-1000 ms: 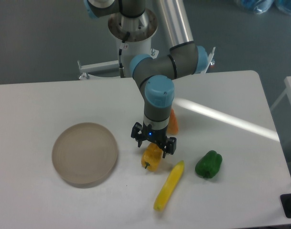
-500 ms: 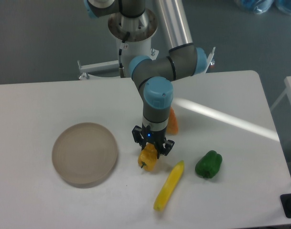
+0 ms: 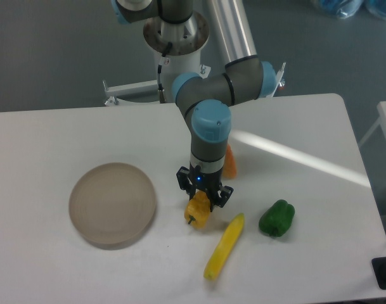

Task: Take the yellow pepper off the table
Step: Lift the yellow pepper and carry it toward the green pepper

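Note:
The yellow pepper [image 3: 197, 212], small and stubby with its green stem pointing down-left, sits at the middle of the white table [image 3: 66, 266]. My gripper [image 3: 200, 201] points straight down onto it, its black fingers closed against the pepper's upper sides. The top of the pepper is hidden by the fingers. I cannot tell whether the pepper rests on the table or hangs just above it.
A round beige disc [image 3: 113, 204] lies to the left. A long slim yellow chili-shaped piece [image 3: 224, 247] lies just right of the pepper, a green pepper [image 3: 277, 218] further right. An orange wedge [image 3: 229, 162] shows behind the arm.
The fingers, spread wider a second ago, have closed in on the yellow pepper. The pepper shifted slightly left with the grip; the arm has held almost still since.

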Available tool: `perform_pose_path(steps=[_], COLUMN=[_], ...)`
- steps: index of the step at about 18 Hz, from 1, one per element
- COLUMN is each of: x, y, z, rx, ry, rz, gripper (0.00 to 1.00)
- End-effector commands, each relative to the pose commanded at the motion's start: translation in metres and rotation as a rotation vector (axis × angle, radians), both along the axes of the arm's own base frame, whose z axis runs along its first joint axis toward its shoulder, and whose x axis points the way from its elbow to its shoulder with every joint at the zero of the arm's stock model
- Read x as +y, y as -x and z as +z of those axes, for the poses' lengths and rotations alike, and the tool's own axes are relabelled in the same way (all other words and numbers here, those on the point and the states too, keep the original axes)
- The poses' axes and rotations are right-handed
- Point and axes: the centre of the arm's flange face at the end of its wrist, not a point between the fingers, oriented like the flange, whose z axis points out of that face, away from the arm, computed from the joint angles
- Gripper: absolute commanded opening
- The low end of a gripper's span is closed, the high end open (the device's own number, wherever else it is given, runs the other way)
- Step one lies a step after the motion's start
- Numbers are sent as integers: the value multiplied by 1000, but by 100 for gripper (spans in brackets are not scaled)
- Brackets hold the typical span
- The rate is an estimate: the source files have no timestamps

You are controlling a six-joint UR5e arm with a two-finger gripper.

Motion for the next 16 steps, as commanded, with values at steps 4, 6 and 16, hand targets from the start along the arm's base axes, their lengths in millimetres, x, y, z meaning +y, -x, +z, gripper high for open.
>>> perform_pose_path(steps=[4, 6, 16], x=[-3, -5, -15], y=[52, 69, 126], z=[39, 53, 88], rx=[76, 122, 172], ry=[-26, -33, -22], rz=[-2, -82, -143], gripper=[48, 48, 48])
